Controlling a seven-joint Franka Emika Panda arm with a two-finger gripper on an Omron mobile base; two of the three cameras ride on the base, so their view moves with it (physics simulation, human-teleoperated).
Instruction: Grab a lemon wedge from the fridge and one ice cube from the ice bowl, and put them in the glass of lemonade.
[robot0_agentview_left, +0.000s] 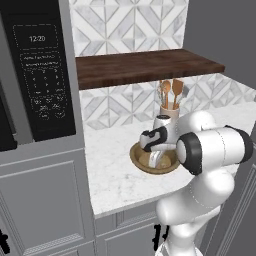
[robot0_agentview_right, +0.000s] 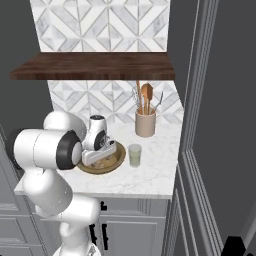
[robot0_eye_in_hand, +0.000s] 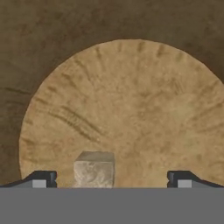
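Observation:
The ice bowl (robot0_agentview_left: 139, 158) (robot0_agentview_right: 119, 156), wide, brown and wooden, sits on the pale marble counter (robot0_agentview_left: 112, 175). My gripper (robot0_agentview_left: 159, 160) (robot0_agentview_right: 100, 161) (robot0_eye_in_hand: 111, 180) points down into it and is open. In the hand view the bowl's tan floor (robot0_eye_in_hand: 131, 109) lies close below, and one pale ice cube (robot0_eye_in_hand: 94, 169) rests between the fingertips (robot0_eye_in_hand: 43, 178), nearer the left one and touching neither. The glass of lemonade (robot0_agentview_right: 135, 155) stands just right of the bowl in the right base view. The lemon wedge is out of view.
A beige cup of wooden spoons (robot0_agentview_left: 170, 111) (robot0_agentview_right: 145, 123) stands behind the bowl by the tiled wall. A dark wooden shelf (robot0_agentview_left: 145, 67) (robot0_agentview_right: 95, 66) hangs above. A black microwave (robot0_agentview_left: 42, 70) stands at the left. A tall dark grey panel (robot0_agentview_right: 225, 125) bounds the counter's right; I cannot tell whether it is the fridge.

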